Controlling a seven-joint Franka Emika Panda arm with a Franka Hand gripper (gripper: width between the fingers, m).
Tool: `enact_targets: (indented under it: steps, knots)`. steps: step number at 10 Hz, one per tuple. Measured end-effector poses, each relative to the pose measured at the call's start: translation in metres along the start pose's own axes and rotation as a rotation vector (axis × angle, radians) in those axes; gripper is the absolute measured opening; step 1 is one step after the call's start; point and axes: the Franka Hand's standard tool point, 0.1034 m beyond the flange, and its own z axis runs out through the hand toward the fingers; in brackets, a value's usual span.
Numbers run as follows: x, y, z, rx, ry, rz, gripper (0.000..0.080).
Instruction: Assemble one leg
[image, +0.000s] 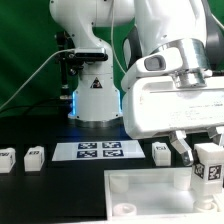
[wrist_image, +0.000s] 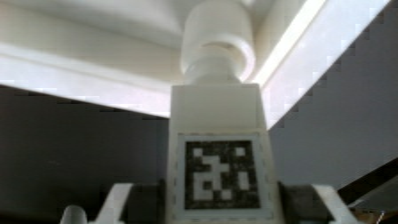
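Gripper (image: 203, 150) clamped on the leg (image: 208, 165); wrist view shows its round peg (wrist_image: 217, 42), exterior view the plate (image: 150, 180) nearby.

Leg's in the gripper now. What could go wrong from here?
The gripper holds the leg only near its tagged end, so it might tilt when pressed against the plate. A loose leg lies close beside the gripper and could get knocked.

the white leg (wrist_image: 221, 105) bears a black-and-white patterned tag (wrist_image: 221, 175); the plate (image: 150, 185) is white, the table (image: 45, 195) black.
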Motion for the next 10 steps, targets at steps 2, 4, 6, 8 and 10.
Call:
enact_targets:
  steps: [2,4,6,8,10]
  knots:
    - [-0.0050,0.0000,0.0027,0.000,-0.006,0.001,0.0293]
    - [-0.0073,-0.0007,0.0070,-0.007,0.023,0.001,0.0293]
    - [-0.0062,-0.0014,0.0080,-0.009,0.039,0.001,0.0293]
    - [-0.0054,-0.0014,0.0083,-0.006,0.029,0.001,0.0293]
    - [-0.0048,-0.0014,0.0083,-0.004,0.021,0.001,0.0296]
